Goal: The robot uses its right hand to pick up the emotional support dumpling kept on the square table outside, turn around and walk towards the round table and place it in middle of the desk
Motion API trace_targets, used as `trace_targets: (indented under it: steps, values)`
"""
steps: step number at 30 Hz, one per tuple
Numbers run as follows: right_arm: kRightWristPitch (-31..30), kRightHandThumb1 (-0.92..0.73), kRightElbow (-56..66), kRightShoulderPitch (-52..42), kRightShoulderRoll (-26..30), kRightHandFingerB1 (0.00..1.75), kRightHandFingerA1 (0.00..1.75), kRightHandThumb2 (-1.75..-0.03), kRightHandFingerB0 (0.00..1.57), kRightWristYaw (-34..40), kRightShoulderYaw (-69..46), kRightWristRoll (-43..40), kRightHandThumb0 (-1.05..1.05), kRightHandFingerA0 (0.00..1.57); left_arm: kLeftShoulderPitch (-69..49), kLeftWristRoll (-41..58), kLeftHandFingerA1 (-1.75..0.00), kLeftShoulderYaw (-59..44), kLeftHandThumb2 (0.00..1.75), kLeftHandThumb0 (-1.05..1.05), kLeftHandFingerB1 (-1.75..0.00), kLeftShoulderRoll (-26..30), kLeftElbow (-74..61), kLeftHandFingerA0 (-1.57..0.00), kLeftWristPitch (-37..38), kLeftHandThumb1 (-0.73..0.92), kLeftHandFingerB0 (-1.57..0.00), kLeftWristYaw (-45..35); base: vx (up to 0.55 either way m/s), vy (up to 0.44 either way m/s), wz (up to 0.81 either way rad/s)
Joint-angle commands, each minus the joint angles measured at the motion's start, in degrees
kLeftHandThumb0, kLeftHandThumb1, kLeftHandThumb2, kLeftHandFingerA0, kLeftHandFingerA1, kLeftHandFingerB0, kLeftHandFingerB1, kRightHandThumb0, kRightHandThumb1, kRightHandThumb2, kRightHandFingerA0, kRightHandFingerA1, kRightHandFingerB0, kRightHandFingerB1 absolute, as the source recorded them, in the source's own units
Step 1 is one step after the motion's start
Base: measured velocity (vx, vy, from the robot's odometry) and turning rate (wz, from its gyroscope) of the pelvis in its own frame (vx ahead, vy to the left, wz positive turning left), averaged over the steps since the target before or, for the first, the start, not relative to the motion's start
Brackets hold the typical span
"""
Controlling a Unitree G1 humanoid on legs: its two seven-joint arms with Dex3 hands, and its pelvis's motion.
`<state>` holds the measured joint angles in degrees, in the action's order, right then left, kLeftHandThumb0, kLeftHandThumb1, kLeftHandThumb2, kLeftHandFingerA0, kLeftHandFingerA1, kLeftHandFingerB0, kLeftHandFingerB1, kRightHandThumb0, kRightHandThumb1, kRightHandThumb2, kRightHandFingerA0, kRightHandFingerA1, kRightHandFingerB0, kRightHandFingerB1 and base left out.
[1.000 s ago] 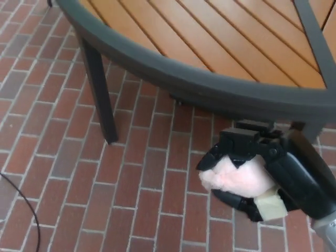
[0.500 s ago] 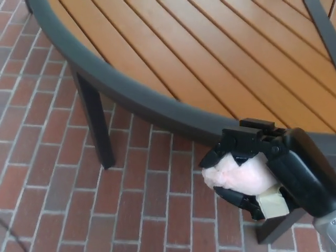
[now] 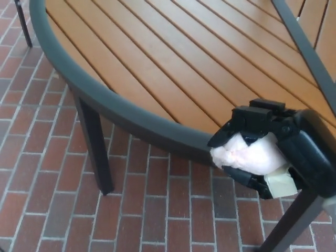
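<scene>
Red brick paving (image 3: pixel 47 157) runs under the round table (image 3: pixel 157 68), whose orange wooden slats sit inside a dark metal rim; one dark leg (image 3: pixel 94 147) stands at the left. At the table's near edge hangs the right hand (image 3: pixel 273 149), black fingers (image 3: pixel 247 178) wrapped around the pale pink dumpling (image 3: pixel 249 155) (soft and squashed-looking); it is held in the air over the rim, not yet resting on the slats.
</scene>
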<state>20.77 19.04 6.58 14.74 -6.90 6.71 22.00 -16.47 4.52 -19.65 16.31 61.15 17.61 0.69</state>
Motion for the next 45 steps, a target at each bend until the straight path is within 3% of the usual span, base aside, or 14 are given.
trace_targets:
  steps: [1,11,13,15,24,31,36,39,45]
  values:
    - [-1.3,-0.59,-1.3,3.5,3.8,1.05,1.48,-1.03,0.9,-2.0,-2.9,-0.8,-0.14,0.93,-1.1,0.0,-0.59,0.3,0.59,-0.13,-0.53,0.3,-0.6,-0.78,4.1,0.66,-0.73,-0.1,-0.09,-0.106,-0.05]
    - [-3.4,-0.59,-4.4,6.9,6.6,1.09,1.46,-1.02,0.9,-2.4,-3.6,1.4,-0.13,0.95,-1.9,-0.1,-0.57,0.6,0.6,-0.14,-0.53,-0.2,-0.7,-0.75,4.5,0.67,-0.74,0.9,-0.03,-0.021,-0.02]
    - [-3.4,-0.56,-12.9,12.1,8.6,1.07,1.4,-1.03,0.93,-1.8,-3.6,2.8,-0.14,1.01,-1.2,-0.2,-0.58,0.6,0.6,-0.13,-0.52,0.1,0.4,-0.76,4.8,0.68,-0.73,1.0,0.07,0.171,0.05]
    - [-3.2,-0.6,-15.6,12.9,8.8,1.11,1.48,-1.01,0.93,-1.0,-3.4,3.2,-0.12,1.01,-1.2,0.1,-0.57,0.6,0.59,-0.16,-0.52,0.1,0.5,-0.74,5.0,0.66,-0.71,0.7,0.12,0.3,-0.07]
    - [-2.6,-0.59,-23.9,15.5,9.4,1.1,1.44,-1.02,0.91,-0.2,-2.4,3.9,-0.12,1.0,-1.6,-0.2,-0.55,1.0,0.6,-0.16,-0.51,0.0,0.1,-0.76,5.3,0.67,-0.71,0.9,0.15,0.062,0.07]
    - [-3.5,-0.6,-37.4,25.9,9.1,1.09,1.43,-0.99,0.91,2.5,1.1,8.0,-0.1,0.96,-1.0,0.3,-0.55,0.8,0.58,-0.18,-0.51,-0.2,0.7,-0.75,5.3,0.64,-0.69,0.5,0.21,-0.049,0.17]
    - [-2.4,-0.6,-40.3,27.5,9.5,1.09,1.43,-0.99,0.91,3.9,2.1,8.4,-0.1,0.96,-0.9,0.3,-0.55,0.8,0.58,-0.18,-0.51,-0.2,0.9,-0.75,5.6,0.64,-0.69,0.4,0.18,-0.008,-0.05]
    - [-3.9,-0.57,-49.4,33.3,9.7,1.1,1.41,-1.0,0.91,5.1,4.7,11.3,-0.08,0.94,0.0,0.3,-0.58,0.9,0.58,-0.17,-0.52,-0.3,1.4,-0.75,5.5,0.64,-0.7,0.5,0.16,0.035,-0.2]
    - [-3.3,-0.54,-56.3,34.1,9.7,1.08,1.45,-1.01,0.95,8.5,6.8,12.3,-0.1,0.99,-0.4,0.7,-0.57,0.5,0.59,-0.16,-0.53,-0.9,0.8,-0.76,6.1,0.65,-0.7,0.3,0.16,0.076,-0.1]
